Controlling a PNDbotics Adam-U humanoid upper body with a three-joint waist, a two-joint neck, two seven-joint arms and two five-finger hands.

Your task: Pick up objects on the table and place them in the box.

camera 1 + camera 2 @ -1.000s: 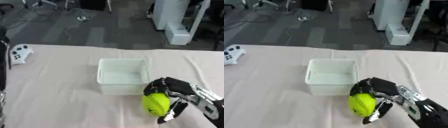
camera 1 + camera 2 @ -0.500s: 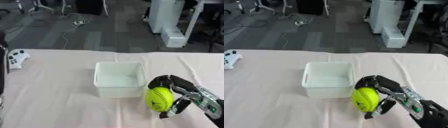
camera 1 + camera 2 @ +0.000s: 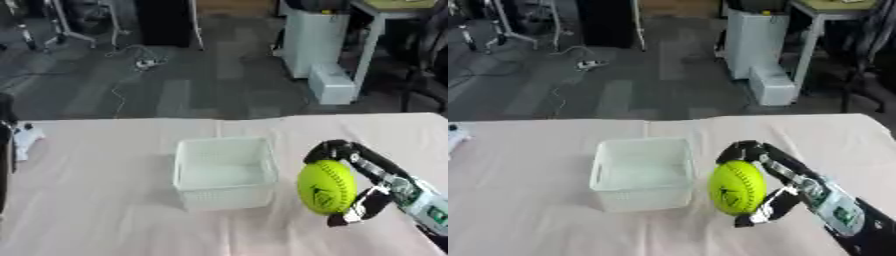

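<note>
The fingers (image 3: 325,149) curl over the top of a yellow ball (image 3: 326,186), and the thumb hooks under it, so the right hand (image 3: 372,182) is wrapped around the ball. The ball hangs in the air just beside the right wall of the white box (image 3: 224,171) (not inside it). The box sits on the pale table (image 3: 96,200). A white thing (image 3: 24,139) lies at the table's left edge.

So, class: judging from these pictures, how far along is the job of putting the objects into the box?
Done: nothing; the white box looks empty. In hand: the right hand grips the yellow ball beside the box. Left: dropping it in, plus a white object at the table's left edge.
</note>
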